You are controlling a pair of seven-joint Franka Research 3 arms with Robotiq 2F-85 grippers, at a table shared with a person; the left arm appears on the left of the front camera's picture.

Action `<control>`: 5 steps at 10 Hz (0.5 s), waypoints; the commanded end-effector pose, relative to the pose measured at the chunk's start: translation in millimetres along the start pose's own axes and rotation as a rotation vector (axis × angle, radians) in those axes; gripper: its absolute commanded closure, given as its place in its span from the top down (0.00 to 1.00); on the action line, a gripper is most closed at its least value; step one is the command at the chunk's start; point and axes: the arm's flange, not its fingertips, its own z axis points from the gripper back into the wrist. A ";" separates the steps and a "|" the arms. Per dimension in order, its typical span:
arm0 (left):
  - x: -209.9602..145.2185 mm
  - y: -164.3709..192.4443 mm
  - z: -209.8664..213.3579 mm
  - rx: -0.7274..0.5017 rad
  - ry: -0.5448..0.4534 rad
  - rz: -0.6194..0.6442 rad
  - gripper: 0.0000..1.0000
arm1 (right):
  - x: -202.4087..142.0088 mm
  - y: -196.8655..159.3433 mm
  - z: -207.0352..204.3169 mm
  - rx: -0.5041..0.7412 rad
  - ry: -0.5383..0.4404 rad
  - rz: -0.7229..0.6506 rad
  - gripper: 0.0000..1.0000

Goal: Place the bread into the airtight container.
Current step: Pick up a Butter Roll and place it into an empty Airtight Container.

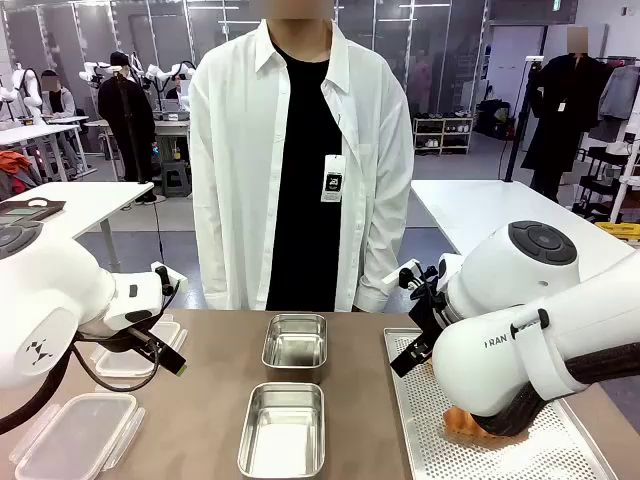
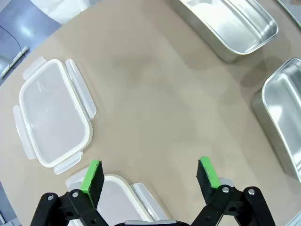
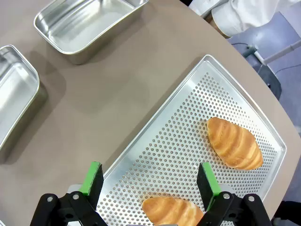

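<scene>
Right gripper (image 3: 149, 174): fingers spread wide, nothing held, over the perforated tray (image 3: 188, 117). One bread loaf (image 3: 171, 210) lies right at its fingers, ungripped. Second loaf (image 3: 234, 142) is just past one fingertip. Left gripper (image 2: 150, 172) is also spread and empty, with one plastic lid (image 2: 115, 194) beneath it and another (image 2: 54, 113) ahead. Steel pan (image 3: 89, 23) farther out. Person (image 1: 300, 150) beyond.

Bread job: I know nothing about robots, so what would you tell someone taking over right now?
Left gripper: open, empty, above two clear clip lids.
Right gripper: open, empty, over the perforated tray, just above one bread roll; a second roll lies farther along.
Two steel containers in the middle, both empty.
Done: nothing yet.
Left: grasp a roll, place it in a container.
</scene>
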 end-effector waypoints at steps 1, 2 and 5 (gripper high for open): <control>0.1 -0.2 0.0 0.000 0.000 0.000 1.00 | 0.0 0.0 0.0 0.000 0.000 0.000 1.00; 0.1 -0.2 0.0 0.000 0.000 0.000 1.00 | 0.0 0.0 0.0 0.000 0.000 0.000 1.00; 0.1 -0.2 0.0 0.000 0.000 0.000 1.00 | 0.0 0.0 0.0 0.000 0.000 0.000 1.00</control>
